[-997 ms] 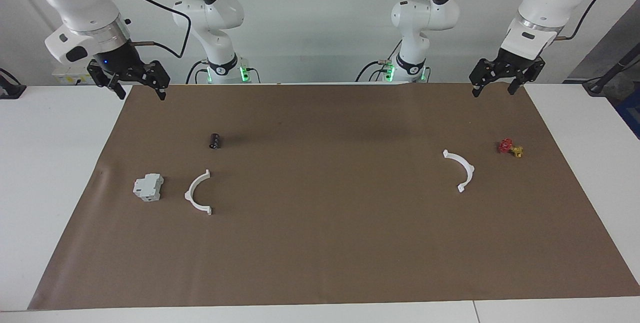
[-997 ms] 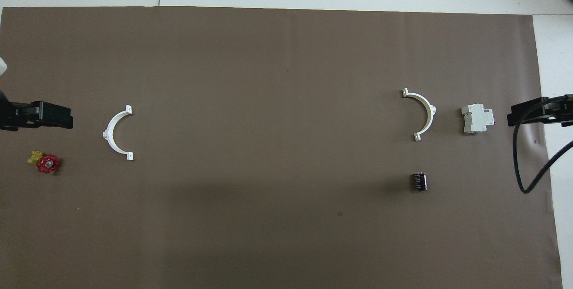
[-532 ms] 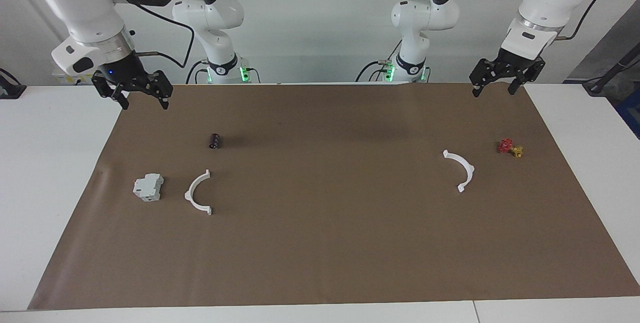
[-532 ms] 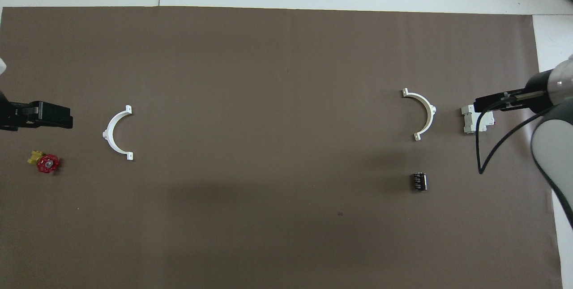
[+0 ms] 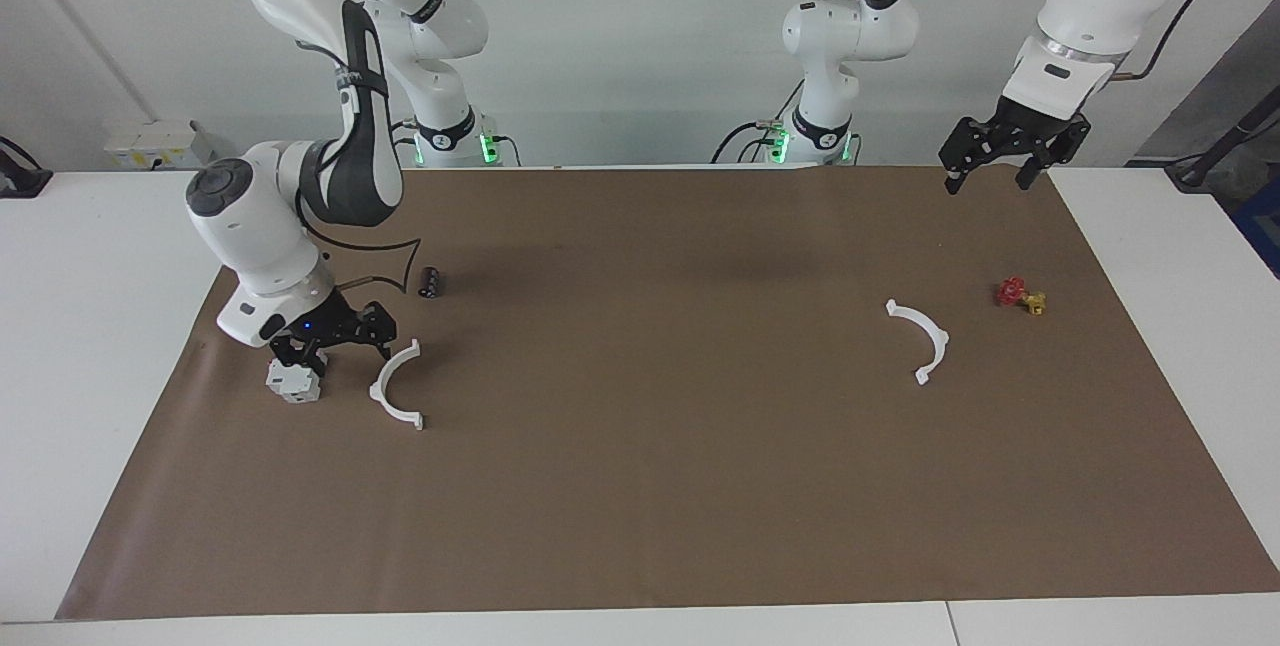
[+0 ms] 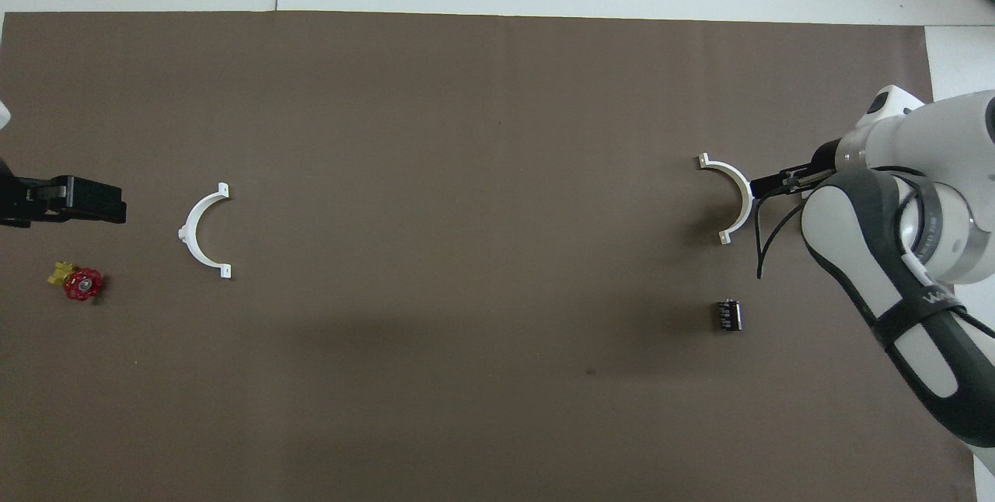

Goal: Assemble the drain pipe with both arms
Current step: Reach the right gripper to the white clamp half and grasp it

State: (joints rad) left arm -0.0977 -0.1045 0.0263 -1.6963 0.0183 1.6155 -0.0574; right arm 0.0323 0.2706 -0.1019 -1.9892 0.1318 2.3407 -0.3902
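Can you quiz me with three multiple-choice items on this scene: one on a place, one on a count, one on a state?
1. What is the right gripper over?
A. The red-and-yellow valve
B. The mat between the grey block and a white half-ring
C. The black cylinder

2. How many white half-rings lie on the mat?
A. One
B. Two
C. Four

3. How do the half-rings stand?
A. Joined into one ring
B. Stacked
C. Apart, at the two ends of the mat

Answers:
1 B: it hangs low between the grey block and the half-ring.
2 B: that one, plus another near the valve.
3 C: bare brown mat separates them.
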